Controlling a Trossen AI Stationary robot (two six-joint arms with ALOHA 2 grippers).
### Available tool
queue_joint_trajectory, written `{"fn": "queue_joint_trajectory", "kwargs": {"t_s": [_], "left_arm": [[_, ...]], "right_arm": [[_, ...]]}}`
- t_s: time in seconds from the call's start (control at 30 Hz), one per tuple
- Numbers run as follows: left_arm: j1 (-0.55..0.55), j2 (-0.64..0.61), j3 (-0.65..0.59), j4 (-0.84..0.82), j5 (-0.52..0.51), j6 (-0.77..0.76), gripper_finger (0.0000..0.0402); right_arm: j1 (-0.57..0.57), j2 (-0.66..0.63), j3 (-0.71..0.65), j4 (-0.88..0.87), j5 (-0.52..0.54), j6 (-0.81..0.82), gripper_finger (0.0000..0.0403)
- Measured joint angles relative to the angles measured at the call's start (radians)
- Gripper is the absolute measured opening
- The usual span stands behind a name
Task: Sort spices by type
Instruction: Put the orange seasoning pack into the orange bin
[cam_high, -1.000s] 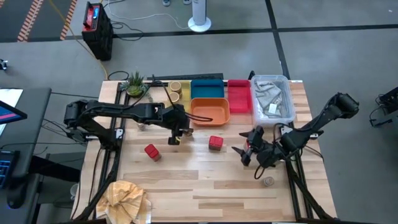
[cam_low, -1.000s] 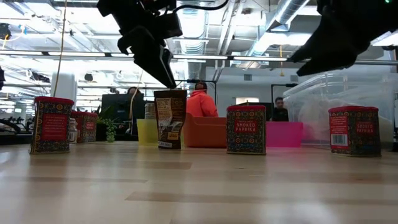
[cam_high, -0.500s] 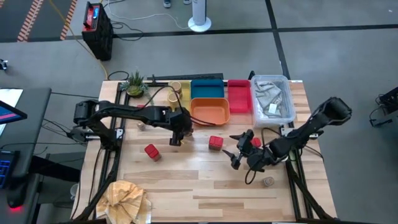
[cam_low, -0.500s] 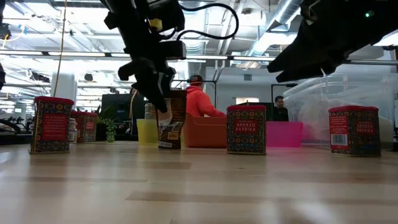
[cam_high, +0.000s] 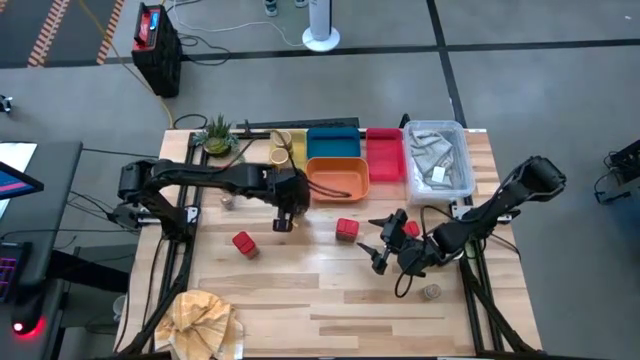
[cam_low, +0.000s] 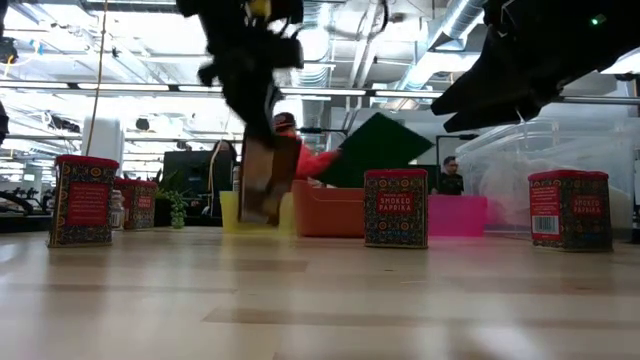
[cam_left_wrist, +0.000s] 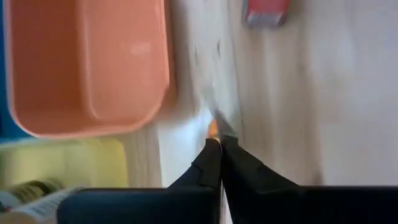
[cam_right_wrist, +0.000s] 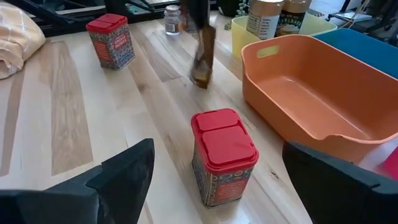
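Observation:
My left gripper (cam_high: 284, 216) is near the orange tray and is shut on the dark brown spice packet (cam_low: 262, 180), which also shows in the right wrist view (cam_right_wrist: 203, 59). My right gripper (cam_high: 383, 246) is open. Its fingers stand wide open above and short of a red tin (cam_right_wrist: 224, 155) without touching it; the tin stands on its base (cam_high: 347, 229). Three more red tins stand on the table (cam_high: 244, 244) (cam_high: 411, 229). Tan jars (cam_high: 281, 150) sit in the yellow tray. Small shakers stand on the table (cam_high: 228, 201) (cam_high: 431, 291). My left gripper pinches the brown packet between its two fingers by the upper end (cam_low: 258, 140), coming from above and pointing down. In the left wrist view the packet shows edge-on between the shut fingers (cam_left_wrist: 217, 124). It hangs tilted below the fingers, its lower end (cam_low: 256, 215) just off the table.
Along the far edge stand a yellow tray (cam_high: 297, 140), a blue tray (cam_high: 333, 143), an orange tray (cam_high: 338, 178), a pink tray (cam_high: 385, 155) and a clear bin (cam_high: 438, 158). A green plant (cam_high: 217, 135) is at the far left. A yellow cloth (cam_high: 205, 318) lies near left.
My left gripper came down onto the brown packet, which stood upright on the table, and took hold of it. The packet is now raised a little and tipped. My right gripper moved toward the table's left, closer to the red tin, then stayed still.

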Motion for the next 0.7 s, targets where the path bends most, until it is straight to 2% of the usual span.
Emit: {"fn": "queue_joint_trajectory", "kwargs": {"t_s": [0.1, 0.23, 0.37, 0.57, 0.7], "left_arm": [[0.000, 0.000, 0.108, -0.064, 0.039, 0.011, 0.0001], [0.020, 0.000, 0.192, -0.025, 0.043, 0.032, 0.0001], [0.076, 0.000, 0.208, 0.124, 0.039, 0.028, 0.0001], [0.189, 0.034, 0.205, 0.253, 0.042, 0.057, 0.0000], [0.253, 0.114, 0.202, 0.282, 0.111, 0.019, 0.0000]], "right_arm": [[-0.005, 0.000, 0.000, 0.002, 0.000, 0.000, 0.0379], [-0.005, 0.000, 0.000, 0.002, 0.000, 0.002, 0.0379], [-0.005, 0.000, 0.000, 0.003, 0.000, 0.002, 0.0379], [-0.002, 0.000, 0.000, 0.002, -0.001, 0.002, 0.0379], [-0.002, -0.001, 0.001, -0.002, -0.001, 0.000, 0.0379]]}}
